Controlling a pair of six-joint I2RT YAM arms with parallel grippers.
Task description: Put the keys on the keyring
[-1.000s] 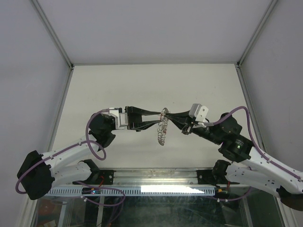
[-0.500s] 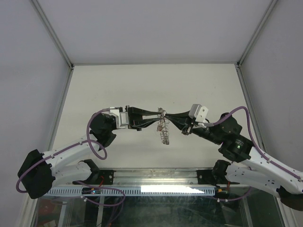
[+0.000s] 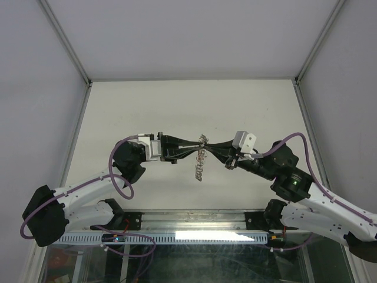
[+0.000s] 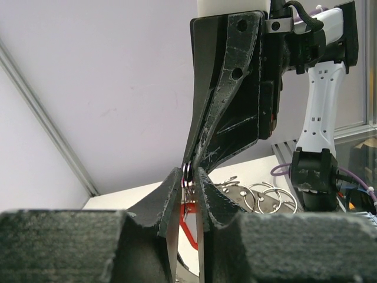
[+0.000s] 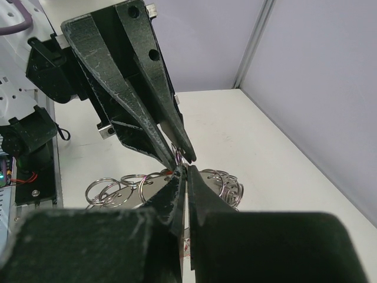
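Both grippers meet tip to tip above the table's middle. My left gripper [image 3: 198,147] [image 4: 188,175] has its jaws drawn in on a thin double wire ring, the top of the keyring [image 4: 187,171]. From the other side my right gripper [image 3: 208,147] [image 5: 185,170] is shut on the same spot. The keyring's bundle of silver keys and small rings [image 3: 199,168] [image 5: 118,188] hangs below the tips. A red tag [image 4: 189,207] dangles between my left fingers just under the ring; its tiny key cannot be made out.
The white table [image 3: 177,106] lies under the hanging bundle. Grey enclosure walls close it in on the left, right and back. A metal rail [image 3: 194,219] runs along the near edge between the arm bases.
My left jaws have narrowed onto the ring. The bundle, spread wide a second ago, now hangs as a slimmer clump slightly to the left. The right gripper stays shut.
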